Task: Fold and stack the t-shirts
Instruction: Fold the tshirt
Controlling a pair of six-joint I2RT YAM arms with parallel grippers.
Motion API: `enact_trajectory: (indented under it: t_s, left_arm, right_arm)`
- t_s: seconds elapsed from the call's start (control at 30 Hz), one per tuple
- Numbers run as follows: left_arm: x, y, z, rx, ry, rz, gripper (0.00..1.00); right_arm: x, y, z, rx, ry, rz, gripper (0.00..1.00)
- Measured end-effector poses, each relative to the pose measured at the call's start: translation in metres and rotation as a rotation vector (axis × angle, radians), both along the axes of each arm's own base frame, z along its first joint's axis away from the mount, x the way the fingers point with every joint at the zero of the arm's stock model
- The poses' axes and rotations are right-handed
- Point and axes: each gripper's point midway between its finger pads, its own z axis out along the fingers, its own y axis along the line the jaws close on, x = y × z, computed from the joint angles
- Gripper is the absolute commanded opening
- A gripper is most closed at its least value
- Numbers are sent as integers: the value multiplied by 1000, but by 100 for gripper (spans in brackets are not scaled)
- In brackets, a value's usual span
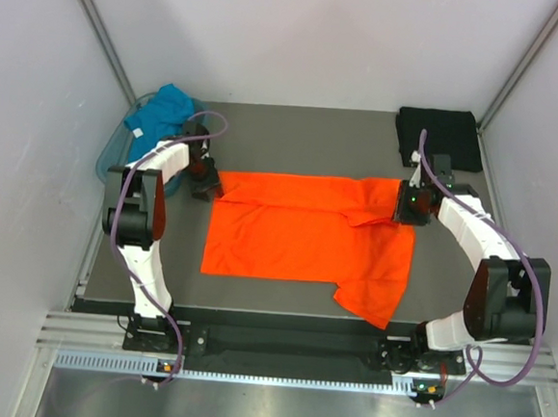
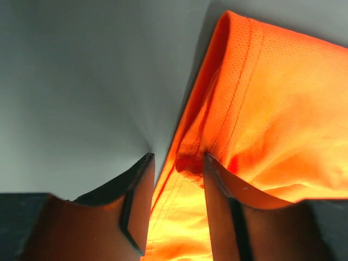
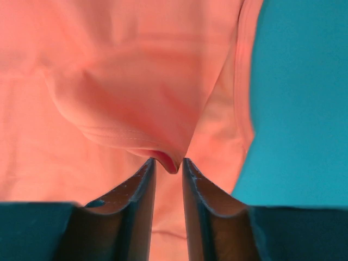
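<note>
Centre frame, the orange t-shirt [image 1: 296, 239] looks light and limp, likely best pinched at hemmed corners; left gripper [image 2: 178, 160] gapes astride its edge; right gripper [image 3: 168, 163], barely parted, grip unclear.

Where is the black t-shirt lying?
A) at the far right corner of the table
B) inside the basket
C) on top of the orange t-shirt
A: the black t-shirt lies at the far right corner, apart from the orange t-shirt in the middle.
</note>
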Motion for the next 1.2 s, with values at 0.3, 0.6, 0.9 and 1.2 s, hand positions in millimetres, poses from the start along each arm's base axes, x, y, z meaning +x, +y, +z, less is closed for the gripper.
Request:
enact_trajectory:
  t_s: [0.3, 0.6, 0.9, 1.2]
  left_arm:
    - [7, -19, 23, -53, -58, -53, 35]
    - [41, -57, 47, -119, -145, -125, 20]
    - [67, -67, 12, -174, -104, -92, 15]
    - [66, -68, 0, -179, -77, -72, 13]
  right_arm:
    - [4, -14, -7, 133, 85, -121, 53]
    - [101, -31, -12, 260, 32, -213, 52]
    - [143, -35, -35, 279, 47, -208, 36]
    - [139, -41, -45, 243, 71, -197, 39]
